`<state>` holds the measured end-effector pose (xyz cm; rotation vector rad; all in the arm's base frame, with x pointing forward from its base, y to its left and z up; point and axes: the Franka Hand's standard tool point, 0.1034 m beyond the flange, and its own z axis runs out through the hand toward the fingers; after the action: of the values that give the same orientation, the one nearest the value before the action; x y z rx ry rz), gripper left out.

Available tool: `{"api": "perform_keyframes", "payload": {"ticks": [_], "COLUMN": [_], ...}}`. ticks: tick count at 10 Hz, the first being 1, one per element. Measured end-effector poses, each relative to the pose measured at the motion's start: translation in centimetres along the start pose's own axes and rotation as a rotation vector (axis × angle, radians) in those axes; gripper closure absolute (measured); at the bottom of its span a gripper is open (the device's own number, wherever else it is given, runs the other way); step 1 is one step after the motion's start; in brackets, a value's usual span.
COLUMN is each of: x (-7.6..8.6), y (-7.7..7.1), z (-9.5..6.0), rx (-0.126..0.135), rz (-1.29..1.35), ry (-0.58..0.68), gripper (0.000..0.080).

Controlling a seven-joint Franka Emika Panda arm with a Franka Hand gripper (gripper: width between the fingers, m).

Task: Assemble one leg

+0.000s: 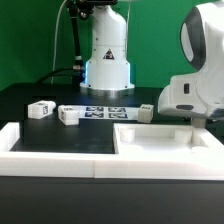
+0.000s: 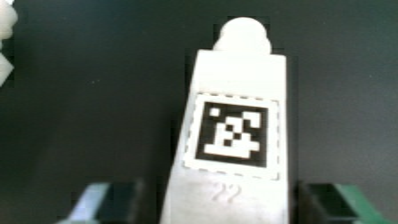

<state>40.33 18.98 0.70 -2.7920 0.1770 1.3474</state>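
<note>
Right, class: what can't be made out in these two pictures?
1. Exterior view: part of the arm is hidden beyond the right edge.
2. Wrist view: the leg runs off the edge; whether the fingers touch it is unclear.
3. Exterior view: the loose legs' tags are too small to read.

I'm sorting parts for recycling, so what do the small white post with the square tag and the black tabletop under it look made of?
The small white rectangular post looks like hard plastic, possibly printed: uniform matte white, rounded moulded tip. Its black-and-white square tag looks like a printed paper sticker. The black tabletop looks matte with no glare; material unclear.
</note>
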Motion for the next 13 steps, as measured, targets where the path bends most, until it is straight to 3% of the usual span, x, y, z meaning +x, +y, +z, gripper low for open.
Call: {"api": "perform_keyframes", "payload": {"ticks": [1,6,11,12,13], "x": [0.0,0.0,-4.6,-4.7,-4.7], "y": [0.0,0.3,4.9,5.3,5.2], "z": [0.0,-0.2,-7.3,-8.2,-8.2], "rx": [0.000,-0.001,0.028,0.040,0.041], "rz": [0.000,-0.013,-0.055,-0.062,-0.063], "ry": [-0.001,-0.002,-0.067,-0.038,-0.029], "gripper": [0.0508,0.0508,0.0507,0.0507,0.0507]}}
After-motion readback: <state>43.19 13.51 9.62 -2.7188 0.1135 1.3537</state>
